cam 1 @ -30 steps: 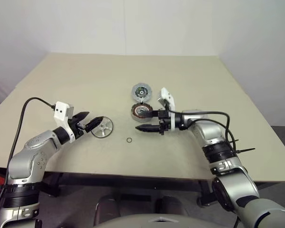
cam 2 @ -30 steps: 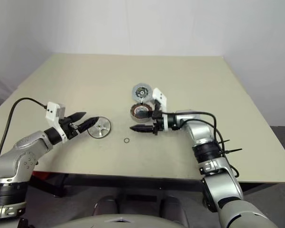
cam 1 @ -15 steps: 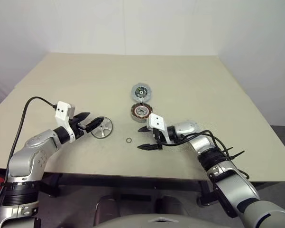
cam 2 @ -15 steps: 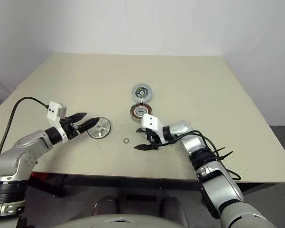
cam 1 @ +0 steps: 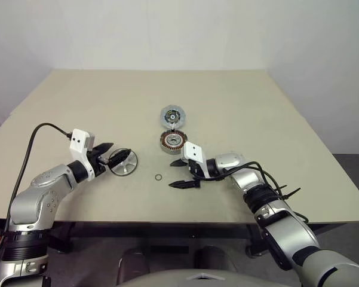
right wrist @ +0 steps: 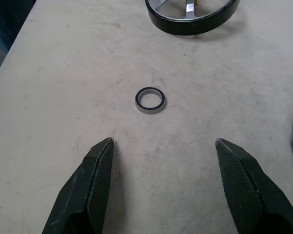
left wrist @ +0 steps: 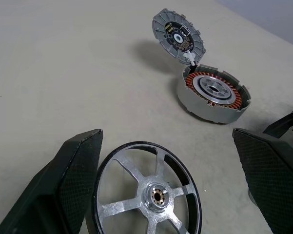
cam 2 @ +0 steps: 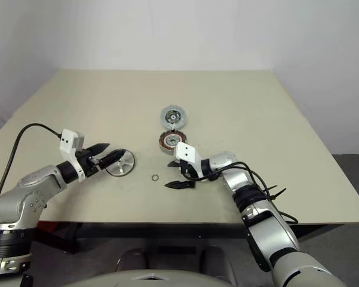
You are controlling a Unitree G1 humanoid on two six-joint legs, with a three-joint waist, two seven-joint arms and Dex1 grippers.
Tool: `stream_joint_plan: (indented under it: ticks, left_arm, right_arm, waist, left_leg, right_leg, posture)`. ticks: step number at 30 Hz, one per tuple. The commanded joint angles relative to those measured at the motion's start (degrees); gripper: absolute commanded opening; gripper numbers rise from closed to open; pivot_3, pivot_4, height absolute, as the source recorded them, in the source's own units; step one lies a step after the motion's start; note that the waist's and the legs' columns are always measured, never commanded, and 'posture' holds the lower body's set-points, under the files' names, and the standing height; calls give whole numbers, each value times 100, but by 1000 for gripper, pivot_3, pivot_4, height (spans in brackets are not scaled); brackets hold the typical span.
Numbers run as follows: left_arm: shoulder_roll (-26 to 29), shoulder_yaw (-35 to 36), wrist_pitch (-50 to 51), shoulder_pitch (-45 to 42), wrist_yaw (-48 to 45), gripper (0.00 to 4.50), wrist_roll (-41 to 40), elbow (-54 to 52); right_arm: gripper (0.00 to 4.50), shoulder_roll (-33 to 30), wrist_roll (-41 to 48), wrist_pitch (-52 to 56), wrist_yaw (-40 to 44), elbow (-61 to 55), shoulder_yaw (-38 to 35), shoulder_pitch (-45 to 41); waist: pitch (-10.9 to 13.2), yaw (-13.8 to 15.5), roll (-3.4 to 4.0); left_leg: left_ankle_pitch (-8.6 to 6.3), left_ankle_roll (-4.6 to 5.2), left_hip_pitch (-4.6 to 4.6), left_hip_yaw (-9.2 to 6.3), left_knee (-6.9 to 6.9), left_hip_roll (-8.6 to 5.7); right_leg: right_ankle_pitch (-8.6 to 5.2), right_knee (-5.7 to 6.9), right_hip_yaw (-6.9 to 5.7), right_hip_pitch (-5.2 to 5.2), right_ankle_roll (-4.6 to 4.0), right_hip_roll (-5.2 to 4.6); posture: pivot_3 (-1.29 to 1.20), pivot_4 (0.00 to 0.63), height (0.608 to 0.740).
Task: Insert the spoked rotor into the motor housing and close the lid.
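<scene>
Copper windings ring the silver motor housing (left wrist: 213, 95) at mid-table, its hinged lid (left wrist: 178, 36) standing open. Both grippers gape empty: left gripper (left wrist: 168, 185) astride the spoked rotor (left wrist: 148, 192), right gripper (right wrist: 163, 187) facing a small ring (right wrist: 150, 100).

- Even, soft light is falling from above, keeping the tabletop (cam 1: 239, 107) bright and free of glare.
- The motor housing (left wrist: 213, 93) is casting a faint, diffuse shadow in the upper centre of the left wrist frame.
- The black fingers (right wrist: 90, 187) are looming large and slightly soft at the bottom of the right wrist frame.
- The small ring (right wrist: 150, 100) is staying sharp.
</scene>
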Motion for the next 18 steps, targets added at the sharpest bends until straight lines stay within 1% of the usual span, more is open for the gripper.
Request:
stream_joint_plan:
  ticks: [1, 18]
  left_arm:
    - [32, 103, -32, -11, 12, 4500, -51, -217]
    - [42, 140, -6, 109, 86, 4500, -77, -334]
  right_arm:
    - [3746, 135, 38, 110, 86, -89, 56, -33]
    - [3746, 531, 9, 236, 43, -49, 103, -75]
  waist:
    - [0, -4, 0]
    - [0, -5, 0]
  left_leg:
    - [0, 0, -1, 0, -2, 0]
    - [0, 0, 0, 0, -10, 0]
  right_leg:
    - [2, -2, 0, 0, -3, 0]
    - [-1, -7, 0, -5, 0, 1]
  posture:
    - [0, 0, 740]
    - [0, 0, 740]
